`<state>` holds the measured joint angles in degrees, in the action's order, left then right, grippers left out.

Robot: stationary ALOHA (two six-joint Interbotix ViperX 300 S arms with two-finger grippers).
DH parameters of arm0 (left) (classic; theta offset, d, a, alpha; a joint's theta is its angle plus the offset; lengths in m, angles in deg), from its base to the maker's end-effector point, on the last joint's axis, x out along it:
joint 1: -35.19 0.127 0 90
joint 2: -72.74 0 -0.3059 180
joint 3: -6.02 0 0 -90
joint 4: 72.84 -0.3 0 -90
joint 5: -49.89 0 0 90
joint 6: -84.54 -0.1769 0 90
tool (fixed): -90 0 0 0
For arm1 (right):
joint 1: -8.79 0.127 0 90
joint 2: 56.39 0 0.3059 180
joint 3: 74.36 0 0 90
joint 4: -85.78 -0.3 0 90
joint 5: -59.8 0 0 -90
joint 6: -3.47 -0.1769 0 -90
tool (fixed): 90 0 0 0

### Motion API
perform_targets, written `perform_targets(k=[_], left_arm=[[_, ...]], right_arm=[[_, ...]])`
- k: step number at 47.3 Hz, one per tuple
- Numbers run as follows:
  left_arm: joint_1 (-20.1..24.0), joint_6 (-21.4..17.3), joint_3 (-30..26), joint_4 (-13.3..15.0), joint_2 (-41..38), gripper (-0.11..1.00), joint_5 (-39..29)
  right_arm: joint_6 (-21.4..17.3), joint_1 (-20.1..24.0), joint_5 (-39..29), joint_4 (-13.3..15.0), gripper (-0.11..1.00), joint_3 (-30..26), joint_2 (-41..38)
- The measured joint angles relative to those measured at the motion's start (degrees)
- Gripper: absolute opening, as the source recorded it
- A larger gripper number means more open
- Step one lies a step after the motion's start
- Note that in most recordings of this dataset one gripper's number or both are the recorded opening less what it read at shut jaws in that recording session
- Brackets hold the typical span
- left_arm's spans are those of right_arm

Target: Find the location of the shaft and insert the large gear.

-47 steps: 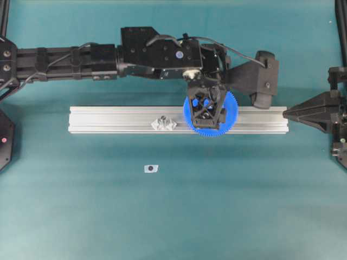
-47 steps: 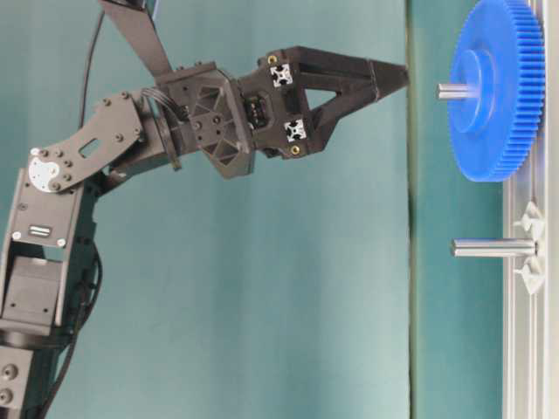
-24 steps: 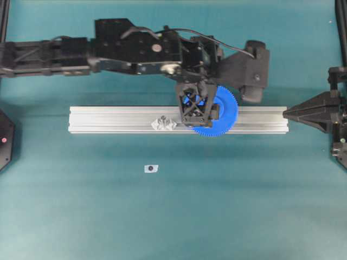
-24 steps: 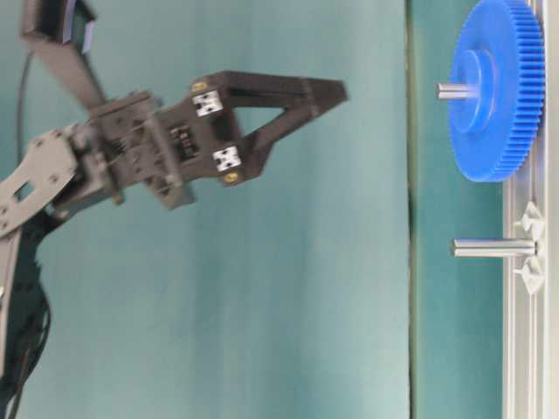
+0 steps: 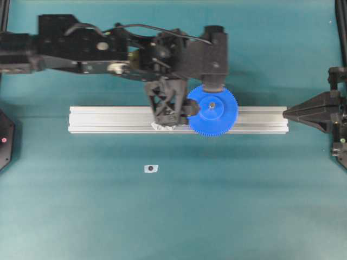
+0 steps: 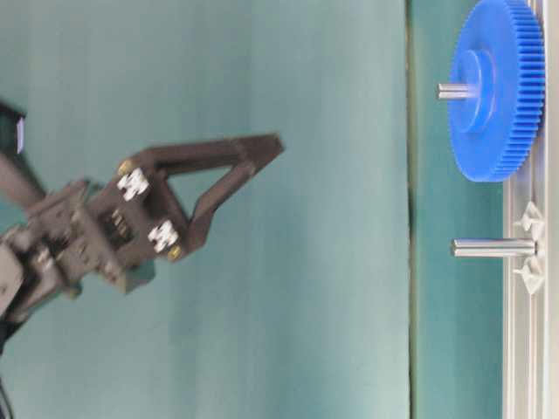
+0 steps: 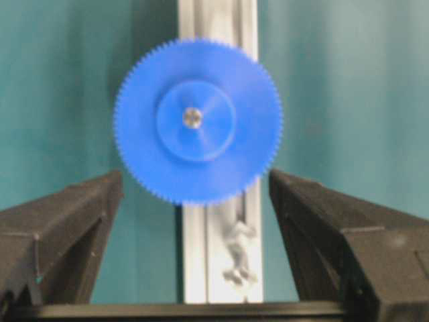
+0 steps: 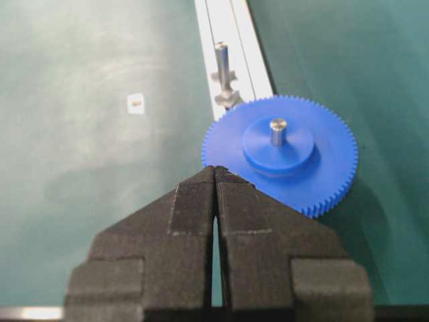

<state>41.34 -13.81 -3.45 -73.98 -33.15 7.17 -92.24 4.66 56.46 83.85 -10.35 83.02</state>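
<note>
A: Since a second ago, left gripper [image 6: 262, 150] has pulled back from the large gear [image 5: 212, 111], jaws apart, empty.
B: Gear position?
A: Seated flat on the rail [image 5: 108, 119], the shaft [image 8: 277, 129] poking through its hub.
B: Right gripper [image 8: 215, 176]?
A: Fingers pressed together, near the gear, not touching.

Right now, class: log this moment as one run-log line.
gear: seated on shaft | left pincer: open, empty, clear of gear | right pincer: shut, empty | rail: carries gear
</note>
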Motion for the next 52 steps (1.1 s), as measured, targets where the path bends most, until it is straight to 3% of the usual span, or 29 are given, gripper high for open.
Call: perform_targets(k=[30, 52], left_arm=[[-1.0, 3.5, 12.1, 0.0, 10.2, 0.86, 7.6], [-1.1, 3.6, 20.0, 0.0, 17.2, 0.86, 12.2]], right_arm=[[0.0, 0.0, -0.4, 0.1, -0.02, 0.8, 2.5], [-0.1, 0.0, -1.5, 0.1, -0.02, 1.2, 3.4]])
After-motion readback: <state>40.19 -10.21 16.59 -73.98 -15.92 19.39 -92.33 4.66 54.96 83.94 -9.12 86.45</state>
